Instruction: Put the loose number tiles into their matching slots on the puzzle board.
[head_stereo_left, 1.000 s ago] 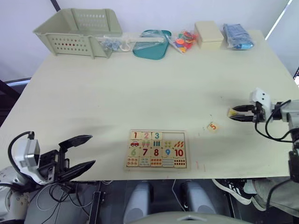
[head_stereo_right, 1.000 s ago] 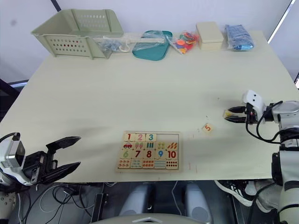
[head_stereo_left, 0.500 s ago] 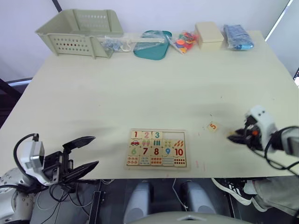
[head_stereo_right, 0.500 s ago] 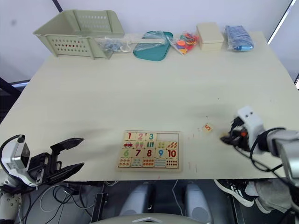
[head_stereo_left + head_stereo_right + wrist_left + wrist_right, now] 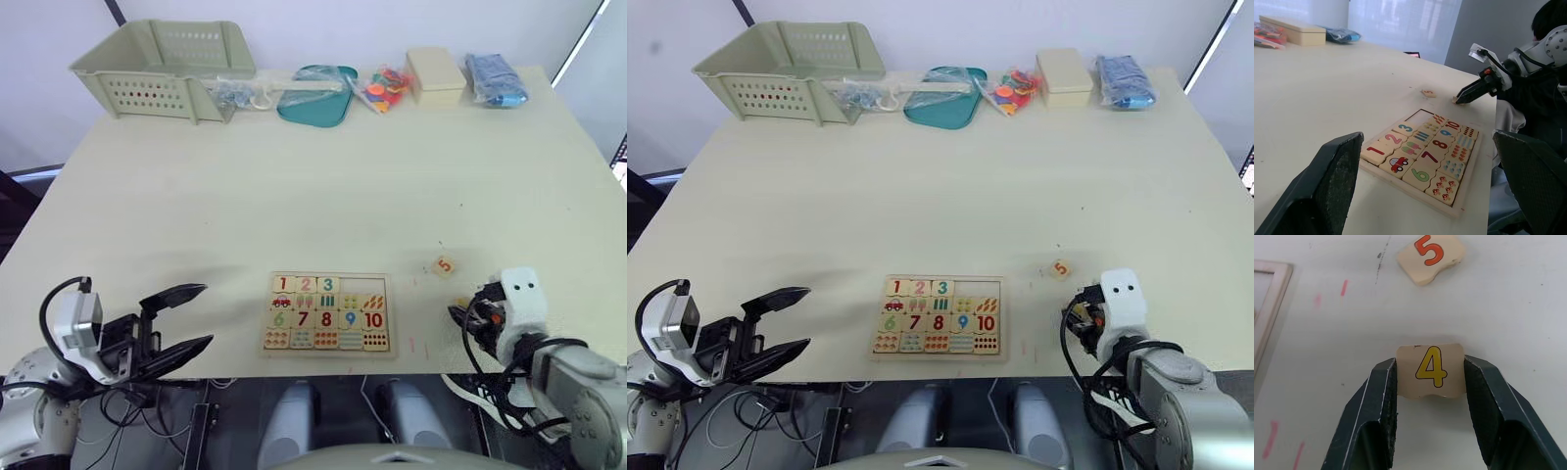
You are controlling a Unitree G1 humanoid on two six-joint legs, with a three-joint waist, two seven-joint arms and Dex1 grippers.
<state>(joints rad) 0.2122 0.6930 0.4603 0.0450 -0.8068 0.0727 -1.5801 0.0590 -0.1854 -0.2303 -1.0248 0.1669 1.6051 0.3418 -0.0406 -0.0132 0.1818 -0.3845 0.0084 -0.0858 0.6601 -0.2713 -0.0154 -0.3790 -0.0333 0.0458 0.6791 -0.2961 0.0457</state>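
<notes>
The right claw (image 5: 1431,382) pinches the 4 tile (image 5: 1432,370) by its sides, seemingly low over the surface (image 5: 313,186) beside the 5 tile (image 5: 444,265). The board (image 5: 328,312) awaits both in its empty upper-right slots (image 5: 363,285). The left claw (image 5: 181,318) hangs open, idle.

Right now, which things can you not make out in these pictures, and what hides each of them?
- 4 tile: in the eye views the right gripper and its wrist cover it.
- Whether the 4 tile rests on the table or is lifted: the right wrist view, from straight above, cannot tell.
- Clear bags beside the basket: contents too small in the eye views.
- Left gripper: finger bases cut off by the left wrist view's edge.
</notes>
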